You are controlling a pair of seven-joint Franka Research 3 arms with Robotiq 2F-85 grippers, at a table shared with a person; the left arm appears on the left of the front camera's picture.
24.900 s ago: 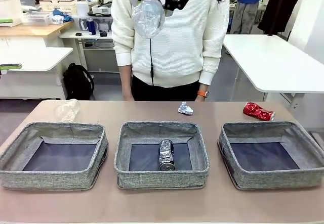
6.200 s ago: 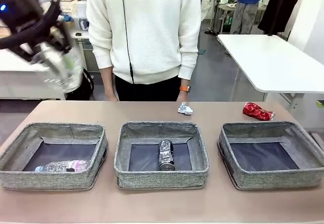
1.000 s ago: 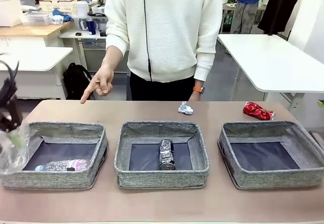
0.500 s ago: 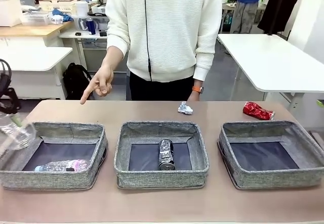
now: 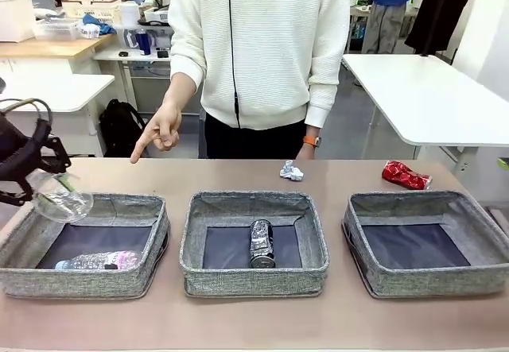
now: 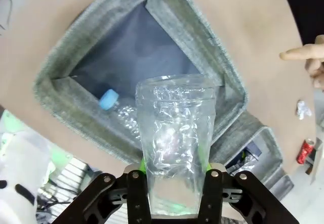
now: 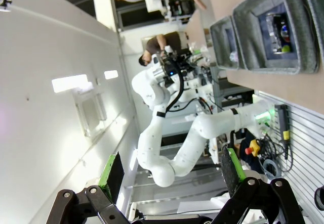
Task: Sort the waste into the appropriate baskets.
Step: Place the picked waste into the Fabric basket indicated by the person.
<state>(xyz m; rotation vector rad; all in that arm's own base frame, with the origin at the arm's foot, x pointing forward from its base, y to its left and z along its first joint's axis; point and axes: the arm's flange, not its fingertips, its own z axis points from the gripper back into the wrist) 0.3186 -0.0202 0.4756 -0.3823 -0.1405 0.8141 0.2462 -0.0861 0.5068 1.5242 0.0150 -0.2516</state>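
Note:
My left gripper (image 5: 41, 179) hangs at the table's left edge, shut on a clear plastic cup (image 5: 62, 197). The cup hovers over the far left corner of the left basket (image 5: 95, 282). In the left wrist view the cup (image 6: 174, 143) stands between my fingers (image 6: 135, 183), above that basket (image 6: 91, 37), where a clear plastic bottle (image 6: 124, 118) lies. The bottle (image 5: 97, 261) rests along the front wall. A crushed dark can (image 5: 262, 243) lies in the middle basket (image 5: 254, 282). The right basket (image 5: 429, 282) holds nothing. My right gripper (image 7: 172, 173) is open, off the table.
A crumpled paper wad (image 5: 291, 170) and a crushed red can (image 5: 406, 175) lie on the table behind the baskets. The person stands at the far side, one hand (image 5: 159, 133) pointing down toward the left basket. White tables stand farther back.
My left gripper has moved right with the cup, from beside the left basket's outer wall to over its far left corner. The person's pointing hand stays put.

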